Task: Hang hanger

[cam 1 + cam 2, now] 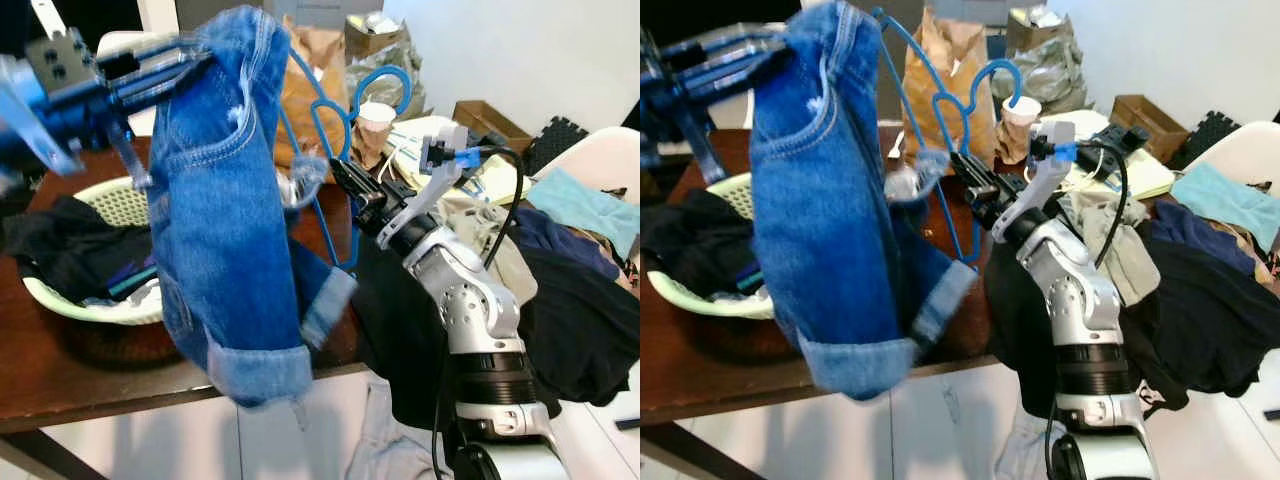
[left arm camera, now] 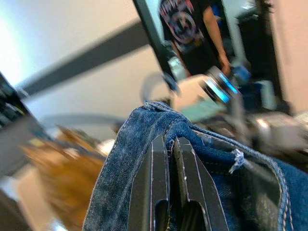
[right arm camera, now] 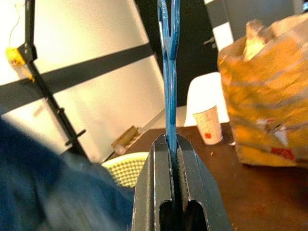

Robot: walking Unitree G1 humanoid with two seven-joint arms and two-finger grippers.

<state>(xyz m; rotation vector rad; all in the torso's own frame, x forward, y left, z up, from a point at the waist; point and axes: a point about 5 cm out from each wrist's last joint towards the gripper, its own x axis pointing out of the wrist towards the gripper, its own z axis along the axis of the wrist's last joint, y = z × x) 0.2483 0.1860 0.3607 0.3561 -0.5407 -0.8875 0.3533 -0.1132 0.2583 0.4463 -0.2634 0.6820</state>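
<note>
The hanger (image 1: 330, 120) is blue and thin, held up above the worktop (image 1: 60, 370), just beside the jeans (image 1: 225, 220). My right claw (image 3: 171, 144) is clamped together on its wire near the neck, and my left claw (image 2: 171, 154) is pinched on the waistband of the jeans, which hang down heavy. I think the wire can twist in the grip, or the denim can slip out, because the hold is small. The worktop is dark wood with a basket (image 1: 110, 300) of clothes; more clothes and boxes lie around, and a person (image 2: 192, 29) stands behind.
</note>
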